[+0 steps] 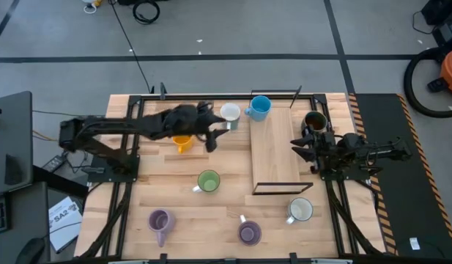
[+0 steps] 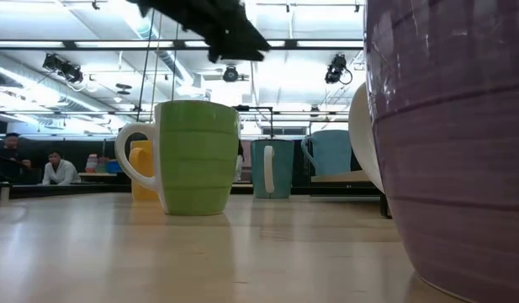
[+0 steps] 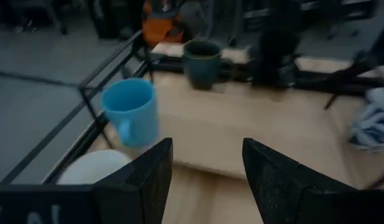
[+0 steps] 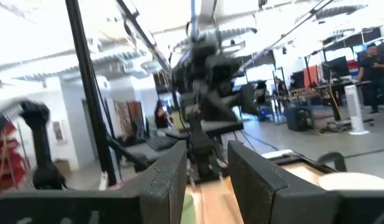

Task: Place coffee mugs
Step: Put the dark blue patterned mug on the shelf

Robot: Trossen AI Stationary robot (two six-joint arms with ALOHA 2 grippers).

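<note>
Left gripper [image 1: 220, 134] hovered open, empty; we judged small white ceramic mug [image 1: 230, 112] nearest, just ahead. Right gripper [image 1: 299, 147] parted, empty, beside dark brown mug [image 1: 315, 121].

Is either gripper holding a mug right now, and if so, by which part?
Neither. The left gripper is open and empty, above the table near the white mug and blue mug. The right gripper is also open with nothing between its fingers.
</note>
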